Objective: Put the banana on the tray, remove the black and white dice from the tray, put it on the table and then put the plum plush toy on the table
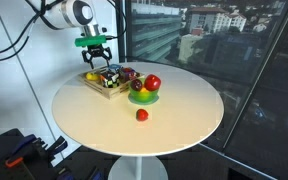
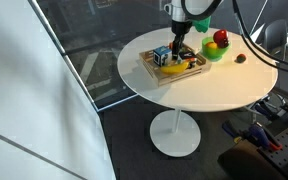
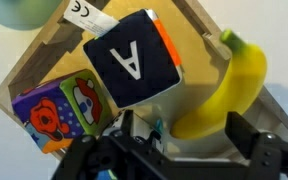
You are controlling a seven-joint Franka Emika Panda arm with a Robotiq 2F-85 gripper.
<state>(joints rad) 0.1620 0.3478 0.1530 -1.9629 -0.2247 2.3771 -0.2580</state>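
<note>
The light wood tray (image 3: 54, 60) lies at the table's edge in both exterior views (image 1: 96, 86) (image 2: 169, 74). The yellow banana (image 3: 229, 85) lies on it (image 2: 180, 68). My gripper (image 3: 184, 132) is open just above the tray, its fingers on either side of the banana's lower end without clamping it (image 1: 97, 60) (image 2: 181, 48). The black and white dice (image 1: 109, 73) sits on the tray; in the wrist view my left finger mostly hides it. The dark plum is in the bowl. The round white table (image 1: 179, 125) carries everything.
A black soft cube with a white letter A (image 3: 132, 60) and a colourful picture cube (image 3: 59, 110) also sit on the tray. A green bowl of fruit (image 1: 144, 97) (image 2: 216, 52) stands beside it. A small red ball (image 1: 141, 115) lies on the table.
</note>
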